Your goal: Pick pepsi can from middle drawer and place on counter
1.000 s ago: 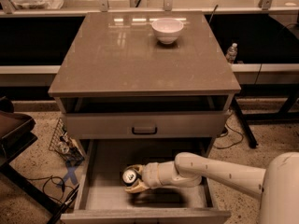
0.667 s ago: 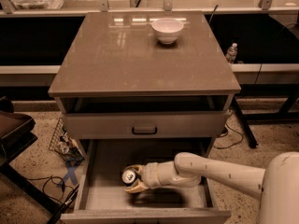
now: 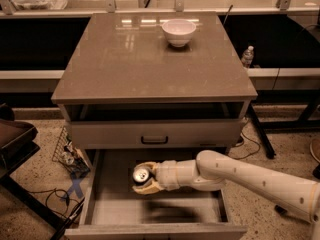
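Note:
The middle drawer (image 3: 112, 204) is pulled out at the bottom of the cabinet, with its flat floor showing. My gripper (image 3: 145, 181) reaches into it from the right on a white arm and is shut on the pepsi can (image 3: 140, 174). Only the can's silver top and a bit of its dark side show between the fingers (image 3: 150, 187). The can is held a little above the drawer floor, left of centre, and a blurred shadow lies below it. The counter (image 3: 135, 69) is the glossy grey-brown top of the cabinet above.
A white bowl (image 3: 178, 31) stands at the back of the counter. The upper drawer front with a dark handle (image 3: 154, 139) hangs just above my arm. A wire rack with clutter (image 3: 67, 153) and a dark stand (image 3: 15, 141) are at the left, and a bottle (image 3: 247, 56) is at the right.
My gripper has risen a little with the can in it, off the drawer floor. The drawer, bowl and counter have not moved.

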### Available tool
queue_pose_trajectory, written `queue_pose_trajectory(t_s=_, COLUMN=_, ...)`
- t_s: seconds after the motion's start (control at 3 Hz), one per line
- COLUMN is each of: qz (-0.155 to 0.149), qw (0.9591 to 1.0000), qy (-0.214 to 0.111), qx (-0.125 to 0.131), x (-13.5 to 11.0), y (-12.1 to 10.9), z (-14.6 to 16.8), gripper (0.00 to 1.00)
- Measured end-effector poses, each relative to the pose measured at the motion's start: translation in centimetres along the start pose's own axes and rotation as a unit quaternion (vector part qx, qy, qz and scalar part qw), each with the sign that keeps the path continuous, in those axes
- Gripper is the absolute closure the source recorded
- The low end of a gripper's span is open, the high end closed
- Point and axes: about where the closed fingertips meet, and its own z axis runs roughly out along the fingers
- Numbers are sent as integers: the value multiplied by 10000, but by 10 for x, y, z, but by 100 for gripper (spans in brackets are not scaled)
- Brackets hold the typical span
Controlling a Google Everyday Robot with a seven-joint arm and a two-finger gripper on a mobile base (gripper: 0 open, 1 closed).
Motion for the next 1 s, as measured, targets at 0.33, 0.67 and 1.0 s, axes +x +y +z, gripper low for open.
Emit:
queue_pose_trajectory(t_s=0.33, qz=127, qw=9997, qy=-205, qx=-9, x=-51, y=-5, z=-30, gripper=100)
queue_pose_trajectory(t_s=0.67, qz=261, qw=9992, qy=-303, qx=26, x=-102, y=-11, z=-59, gripper=100)
queue_pose_trajectory(t_s=1.0, qz=237, qw=9989, qy=-412, qx=61, x=-145, y=-14, z=-84, gripper=100)
